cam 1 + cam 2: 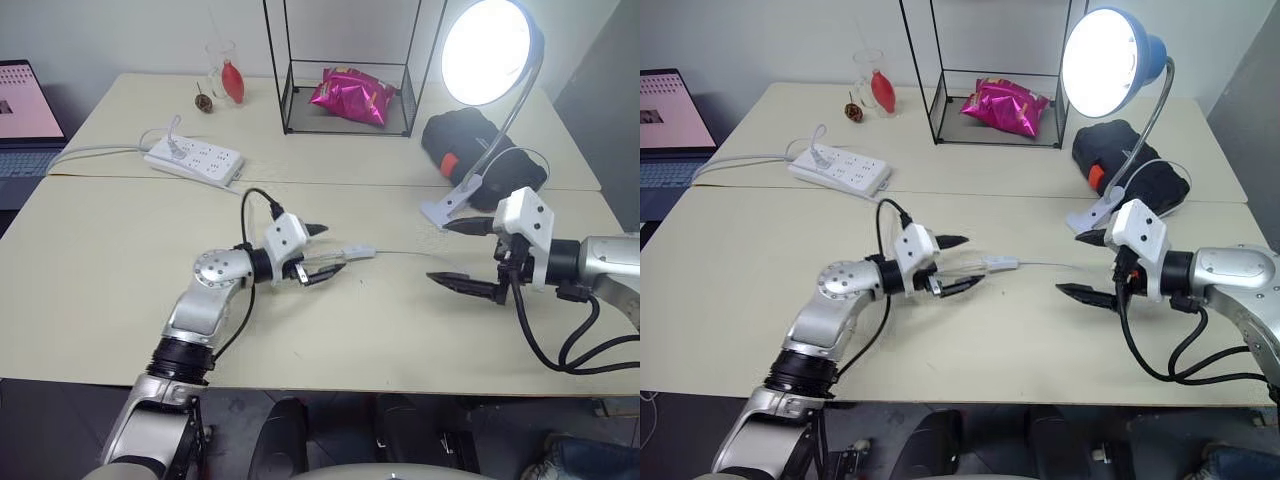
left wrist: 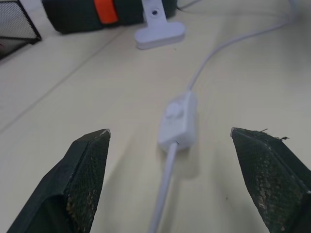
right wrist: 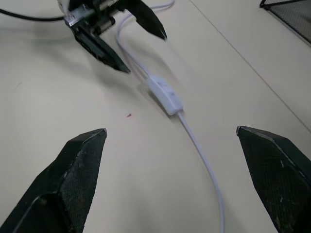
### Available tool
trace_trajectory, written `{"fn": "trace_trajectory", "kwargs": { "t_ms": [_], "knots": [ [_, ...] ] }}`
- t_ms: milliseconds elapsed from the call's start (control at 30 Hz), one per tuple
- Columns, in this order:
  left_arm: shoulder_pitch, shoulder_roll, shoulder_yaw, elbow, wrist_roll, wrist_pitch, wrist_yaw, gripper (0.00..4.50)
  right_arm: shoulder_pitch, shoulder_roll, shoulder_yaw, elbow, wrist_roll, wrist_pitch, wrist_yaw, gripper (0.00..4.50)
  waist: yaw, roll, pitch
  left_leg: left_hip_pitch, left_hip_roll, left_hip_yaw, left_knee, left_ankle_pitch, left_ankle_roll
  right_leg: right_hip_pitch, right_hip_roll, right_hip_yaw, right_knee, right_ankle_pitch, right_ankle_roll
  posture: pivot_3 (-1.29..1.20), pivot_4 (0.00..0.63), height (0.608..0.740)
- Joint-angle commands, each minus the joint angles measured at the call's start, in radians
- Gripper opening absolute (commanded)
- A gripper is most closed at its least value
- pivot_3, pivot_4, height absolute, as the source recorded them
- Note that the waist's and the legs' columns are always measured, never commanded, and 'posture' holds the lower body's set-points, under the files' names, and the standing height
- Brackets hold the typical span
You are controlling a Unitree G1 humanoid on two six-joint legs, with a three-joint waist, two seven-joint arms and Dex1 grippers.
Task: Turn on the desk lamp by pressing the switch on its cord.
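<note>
My left gripper (image 1: 322, 252) is spread wide, clear of the switch (image 2: 178, 120) lying on the table just ahead; right gripper (image 1: 458, 252) gapes too. Lamp (image 1: 487, 50) glows (job looks done), so I'd back off without snagging the cord (image 3: 204, 162)

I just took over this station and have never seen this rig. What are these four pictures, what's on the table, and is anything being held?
The two wide pictures come from the robot's head, looking down over its arms. The two close ones come from cameras on each wrist, framed by that arm's black fingers. The left end effector and right end effector are both open and hold nothing. Between them on the table lies the switch on its thin cord. The desk lamp is lit. Behind are a power strip, a wire rack holding a pink bag, and a laptop.
</note>
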Motion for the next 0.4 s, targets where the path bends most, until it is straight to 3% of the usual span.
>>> {"fn": "trace_trajectory", "kwargs": {
  "t_ms": [33, 200, 400],
  "knots": [
    [0.024, 0.083, 0.095, -0.147, -0.031, 0.096, 0.034, 4.14, 0.016, 0.006, -0.065, 0.035, -0.032, -0.083, 0.042, 4.50, 0.000, 0.000, 0.000, 0.000, 0.000, 0.000, 0.000, 0.000, 0.000, 0.000, 0.000, 0.000, 0.000, 0.000, 0.000, 0.00, 0.150, 0.740],
    [0.083, 0.175, 0.182, -0.254, -0.099, 0.188, 0.027, 4.14, 0.015, 0.024, -0.084, 0.128, -0.076, -0.184, 0.098, 4.50, 0.001, 0.000, 0.000, 0.000, 0.000, 0.001, 0.000, 0.000, 0.000, 0.000, 0.000, 0.000, 0.000, 0.000, 0.000, 0.00, 0.150, 0.740],
    [0.141, 0.219, 0.213, -0.350, -0.182, 0.258, 0.000, 4.14, -0.037, 0.044, -0.049, 0.187, -0.101, -0.229, 0.154, 4.50, 0.001, 0.000, 0.000, 0.000, 0.000, 0.001, 0.001, 0.000, 0.000, 0.000, 0.000, 0.000, 0.000, 0.000, 0.000, 0.00, 0.150, 0.740]
  ]
}}
